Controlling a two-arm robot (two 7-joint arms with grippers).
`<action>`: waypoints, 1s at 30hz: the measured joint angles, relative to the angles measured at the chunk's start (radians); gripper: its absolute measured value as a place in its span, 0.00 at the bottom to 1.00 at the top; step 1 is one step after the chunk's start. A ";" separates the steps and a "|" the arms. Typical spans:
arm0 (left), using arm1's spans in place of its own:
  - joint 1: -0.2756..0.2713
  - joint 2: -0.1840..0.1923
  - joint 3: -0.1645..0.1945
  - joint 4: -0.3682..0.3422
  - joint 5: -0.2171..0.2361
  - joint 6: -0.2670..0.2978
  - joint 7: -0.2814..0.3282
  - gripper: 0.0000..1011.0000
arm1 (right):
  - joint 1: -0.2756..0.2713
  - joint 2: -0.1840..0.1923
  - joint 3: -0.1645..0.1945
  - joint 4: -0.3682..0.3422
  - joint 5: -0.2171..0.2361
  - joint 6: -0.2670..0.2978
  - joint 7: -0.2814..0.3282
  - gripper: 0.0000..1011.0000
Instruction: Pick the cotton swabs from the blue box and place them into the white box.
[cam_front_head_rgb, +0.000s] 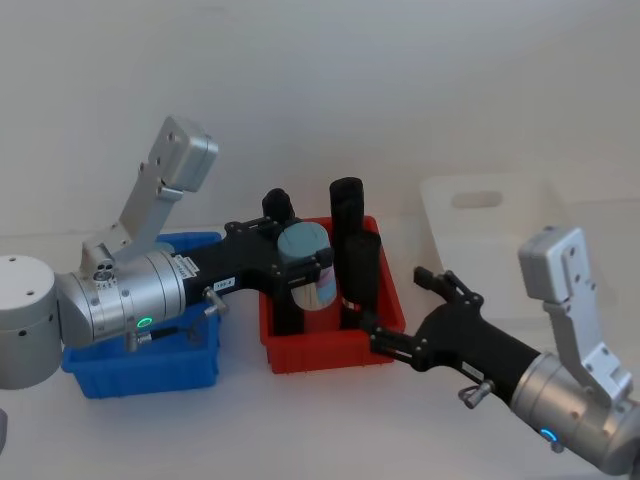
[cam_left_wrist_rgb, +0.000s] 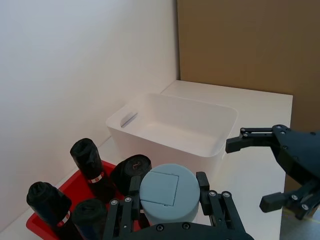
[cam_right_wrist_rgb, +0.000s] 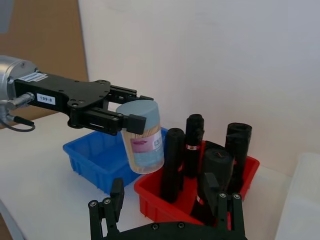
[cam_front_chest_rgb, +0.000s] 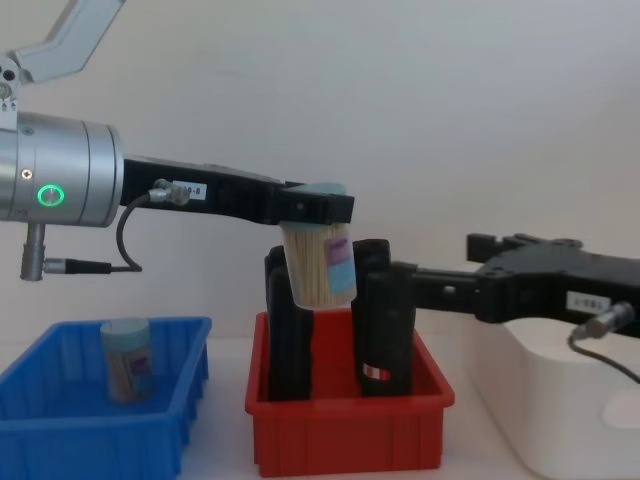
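Cotton swabs (cam_front_chest_rgb: 318, 262): one jar is held in the air above the red bin (cam_front_chest_rgb: 345, 440), slightly tilted with its lid uppermost; a second jar (cam_front_chest_rgb: 127, 358) is seen standing in the blue box (cam_front_chest_rgb: 60, 410).
Left gripper (cam_front_chest_rgb: 315, 210): pinched on the raised jar close to its lid, the arm reaching in from the left across the blue box.
Right gripper (cam_front_head_rgb: 400, 308): fingers spread with nothing held, placed between the red bin's right side and the white box (cam_front_chest_rgb: 570, 400).
Step in hand: judged to be the carry of the raised jar, whether straight toward the white box or to a handover cannot be told; no release has been made yet.
Height: the jar should be kept clear of the tall black objects (cam_front_chest_rgb: 385, 330), whose tops stand higher than its bottom.
Path: the right gripper lies on the line to the white box; contact is to be avoided, unless a handover is meant, which cannot be told.
Grip: the hold is high on the jar, so slow travel is advised against swinging.
Release: the jar is best lowered inside the white walls before the fingers holding it are parted.
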 joint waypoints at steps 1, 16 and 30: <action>0.000 0.000 0.000 0.000 0.000 0.000 0.000 0.66 | 0.008 -0.005 -0.003 0.004 -0.005 0.004 0.009 0.99; -0.001 0.000 0.000 0.000 0.000 0.000 -0.002 0.66 | 0.126 -0.078 -0.042 0.114 -0.096 0.060 0.083 0.99; -0.001 0.000 0.000 0.000 0.000 0.000 -0.002 0.66 | 0.214 -0.137 -0.066 0.221 -0.133 0.057 0.103 0.99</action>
